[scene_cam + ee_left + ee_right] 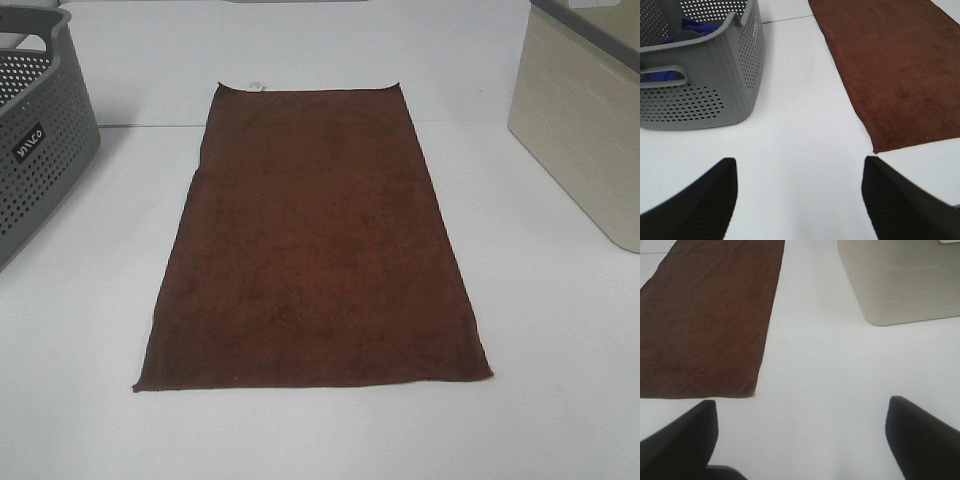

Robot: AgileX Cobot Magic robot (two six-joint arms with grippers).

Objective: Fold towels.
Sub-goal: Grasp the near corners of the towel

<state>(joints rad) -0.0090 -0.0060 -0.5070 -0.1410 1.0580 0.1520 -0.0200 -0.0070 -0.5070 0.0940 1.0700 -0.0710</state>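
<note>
Holding nothing: left gripper (800,200) and right gripper (802,440) both spread wide over bare table (560,380). Seeing towel (315,240) laid flat, unfolded, ahead of the fingers (700,200), one near corner just beyond a fingertip of each gripper, likely staged for a two-corner pickup. Noting grey basket (715,90) and beige bin (900,285) outboard of the fingers, presumably parked clear of the fold.

Left pincer (799,167) spread, brown towel (895,70), grey basket (715,90)

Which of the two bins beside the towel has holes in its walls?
The grey basket on the left: its walls are perforated all over. The beige bin on the right has solid, plain walls.
</note>
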